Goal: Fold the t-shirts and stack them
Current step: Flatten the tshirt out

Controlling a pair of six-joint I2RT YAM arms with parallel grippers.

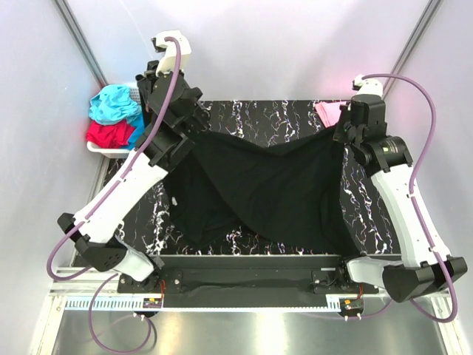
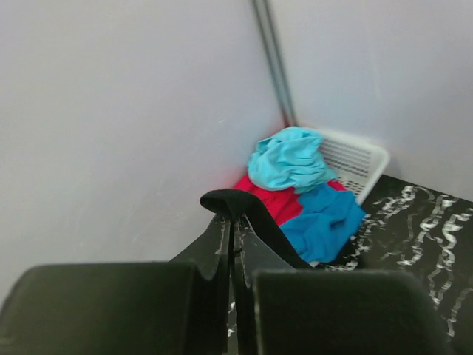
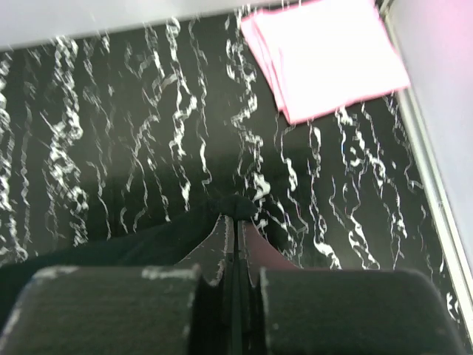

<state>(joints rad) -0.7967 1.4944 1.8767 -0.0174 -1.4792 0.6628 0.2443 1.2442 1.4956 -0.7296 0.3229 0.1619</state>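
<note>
A large black t-shirt point(image 1: 266, 188) hangs stretched between my two grippers above the black marbled table point(image 1: 244, 115), its lower part lying on the table. My left gripper point(image 1: 194, 127) is shut on its left top corner; the pinched cloth point(image 2: 233, 203) pokes past the tips. My right gripper point(image 1: 341, 132) is shut on the right top corner point(image 3: 236, 205). A folded pink t-shirt point(image 1: 327, 112) lies at the far right corner, also in the right wrist view point(image 3: 321, 55). Teal point(image 1: 114, 103), red point(image 1: 107, 134) and blue point(image 2: 325, 222) shirts are piled in the basket.
A white lattice basket point(image 2: 353, 159) stands on the table's far left corner against the wall. Grey walls with a metal corner post point(image 2: 275, 59) close in behind. The table's front edge rail point(image 1: 251, 259) runs by the arm bases.
</note>
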